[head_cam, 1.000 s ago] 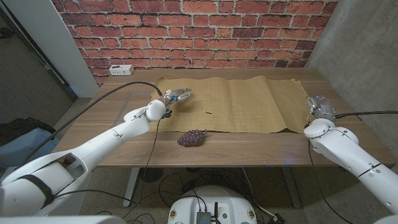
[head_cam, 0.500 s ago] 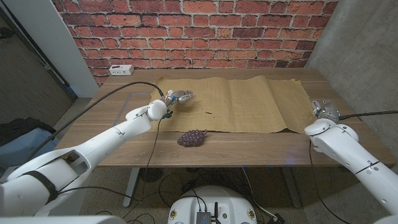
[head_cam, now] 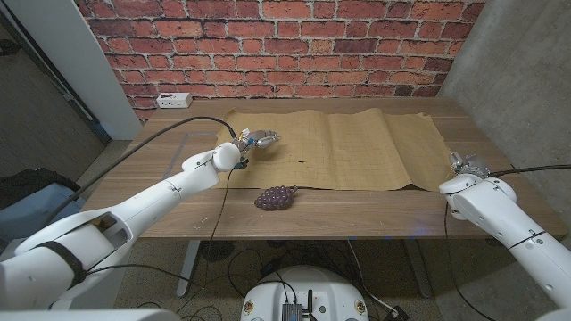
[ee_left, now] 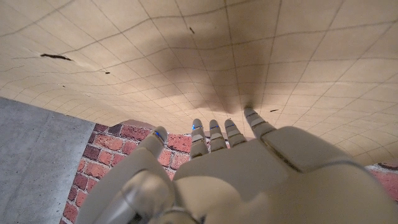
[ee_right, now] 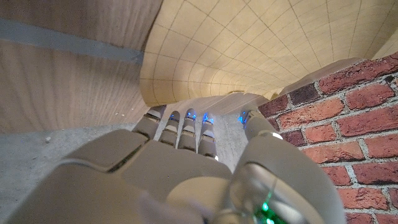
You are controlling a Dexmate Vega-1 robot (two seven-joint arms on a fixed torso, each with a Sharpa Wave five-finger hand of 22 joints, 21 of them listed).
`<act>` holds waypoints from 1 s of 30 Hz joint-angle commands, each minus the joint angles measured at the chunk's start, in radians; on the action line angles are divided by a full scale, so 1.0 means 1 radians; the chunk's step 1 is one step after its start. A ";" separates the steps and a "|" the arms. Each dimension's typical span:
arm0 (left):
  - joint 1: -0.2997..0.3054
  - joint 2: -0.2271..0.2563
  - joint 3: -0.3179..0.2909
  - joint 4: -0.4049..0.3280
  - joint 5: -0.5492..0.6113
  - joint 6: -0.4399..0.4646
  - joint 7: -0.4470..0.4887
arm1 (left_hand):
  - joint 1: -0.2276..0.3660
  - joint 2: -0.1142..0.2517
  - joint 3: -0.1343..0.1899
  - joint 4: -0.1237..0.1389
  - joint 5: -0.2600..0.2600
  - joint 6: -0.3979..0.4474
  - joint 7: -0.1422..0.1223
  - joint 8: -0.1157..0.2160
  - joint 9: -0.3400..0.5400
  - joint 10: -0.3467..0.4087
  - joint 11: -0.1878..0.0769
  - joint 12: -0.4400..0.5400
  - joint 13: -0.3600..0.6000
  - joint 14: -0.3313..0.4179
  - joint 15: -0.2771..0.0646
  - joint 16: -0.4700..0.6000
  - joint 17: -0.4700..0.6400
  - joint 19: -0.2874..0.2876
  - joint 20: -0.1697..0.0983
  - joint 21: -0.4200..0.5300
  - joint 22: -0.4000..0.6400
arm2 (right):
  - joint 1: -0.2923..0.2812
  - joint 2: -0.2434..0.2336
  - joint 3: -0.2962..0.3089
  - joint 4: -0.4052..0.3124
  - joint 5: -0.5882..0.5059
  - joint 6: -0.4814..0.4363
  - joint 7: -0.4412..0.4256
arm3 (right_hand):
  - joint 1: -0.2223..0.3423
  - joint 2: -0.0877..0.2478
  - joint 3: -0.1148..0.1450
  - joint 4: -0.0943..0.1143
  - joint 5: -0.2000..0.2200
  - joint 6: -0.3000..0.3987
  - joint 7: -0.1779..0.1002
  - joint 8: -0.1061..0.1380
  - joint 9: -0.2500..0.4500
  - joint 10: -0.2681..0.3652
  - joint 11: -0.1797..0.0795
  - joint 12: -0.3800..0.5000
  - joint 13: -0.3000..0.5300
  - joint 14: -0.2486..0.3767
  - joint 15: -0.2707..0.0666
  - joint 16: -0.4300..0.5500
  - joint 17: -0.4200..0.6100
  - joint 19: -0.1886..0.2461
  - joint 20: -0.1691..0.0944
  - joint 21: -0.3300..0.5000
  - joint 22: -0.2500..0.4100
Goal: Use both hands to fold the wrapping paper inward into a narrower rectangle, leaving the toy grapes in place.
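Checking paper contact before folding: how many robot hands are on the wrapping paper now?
1. The left robot hand is over the wrapping paper near its left end; contact unclear. The right robot hand is beyond its right edge.

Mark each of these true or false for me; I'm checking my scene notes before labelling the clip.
1. The paper lies spread open on the table. True.
2. The grapes sit in the middle of the paper. False: they sit on bare table at the paper's near edge.
3. The left hand is over the paper's left part. True.
4. The right hand grips the paper's right edge. False: it is at the table's right edge, apart from the paper, with nothing in it.
5. A white power strip lies at the far left corner. True.
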 commanded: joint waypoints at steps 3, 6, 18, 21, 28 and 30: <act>-0.003 0.002 0.003 -0.004 0.005 0.003 0.000 | 0.007 -0.002 0.009 0.002 -0.004 0.005 0.000 -0.004 0.004 0.009 -0.005 -0.002 0.004 0.006 0.002 0.000 0.000 0.007 0.000 -0.002 0.006 | -0.017 0.000 0.024 0.002 0.046 0.010 0.036 | 0.015 0.001 -0.001 0.015 -0.004 -0.003 -0.007 -0.009 0.001 -0.002 -0.002 -0.005 0.006 0.045 0.004 0.018 0.006 0.039 0.010 0.011 0.006; -0.002 0.003 0.004 -0.008 0.007 0.006 0.001 | 0.007 -0.002 0.009 0.003 -0.004 0.002 -0.002 -0.006 0.004 0.009 -0.005 -0.003 0.004 0.006 0.001 -0.001 0.000 0.007 0.000 -0.002 0.006 | -0.031 0.002 0.032 0.000 0.050 0.047 0.038 | 0.017 0.001 -0.002 0.017 -0.003 -0.024 -0.009 -0.016 0.002 -0.001 -0.003 -0.006 0.006 0.066 0.006 0.025 0.007 0.057 0.011 0.016 0.006; 0.008 0.011 -0.002 -0.029 0.007 0.020 0.004 | 0.006 -0.001 0.010 0.004 -0.004 -0.001 -0.002 -0.009 0.004 0.006 -0.004 -0.007 0.005 0.003 -0.001 -0.003 0.000 0.009 -0.002 -0.004 0.006 | -0.035 0.003 0.037 0.006 0.078 0.074 0.034 | 0.065 -0.005 0.002 0.004 0.001 -0.153 -0.011 -0.028 0.002 0.101 0.007 0.012 0.008 0.238 0.011 0.082 0.015 0.191 0.026 0.042 0.007; 0.012 0.014 -0.004 -0.035 0.007 0.024 0.006 | 0.005 -0.001 0.010 0.004 -0.004 -0.001 -0.001 -0.009 0.004 0.005 -0.005 -0.008 0.005 0.002 -0.001 -0.004 0.000 0.009 -0.002 -0.005 0.006 | -0.046 0.005 0.050 0.011 0.090 0.111 0.044 | 0.103 -0.005 0.005 -0.009 0.000 -0.168 -0.009 -0.015 0.002 0.128 0.015 0.014 0.009 0.331 0.004 0.115 0.020 0.286 0.034 0.069 0.009; 0.013 0.015 -0.005 -0.037 0.007 0.025 0.006 | 0.005 0.000 0.011 0.005 -0.003 -0.003 -0.001 -0.011 0.004 0.005 -0.005 -0.010 0.005 0.001 -0.002 -0.004 0.000 0.010 -0.003 -0.006 0.006 | -0.061 0.004 0.073 0.019 0.126 0.165 0.066 | 0.168 -0.009 0.008 -0.022 0.006 -0.188 0.006 -0.012 0.001 0.224 0.037 0.033 0.010 0.544 -0.020 0.193 0.036 0.468 -0.004 0.128 0.015; 0.013 0.015 -0.005 -0.036 0.007 0.024 0.006 | 0.005 0.000 0.012 0.005 -0.003 -0.003 -0.001 -0.011 0.004 0.004 -0.004 -0.010 0.005 0.000 -0.002 -0.005 0.000 0.010 -0.003 -0.006 0.006 | -0.054 -0.002 0.073 0.017 0.140 0.143 0.067 | 0.197 -0.014 0.012 -0.034 0.007 -0.187 0.007 -0.010 0.000 0.253 0.045 0.040 0.010 0.570 -0.027 0.203 0.037 0.497 -0.009 0.138 0.015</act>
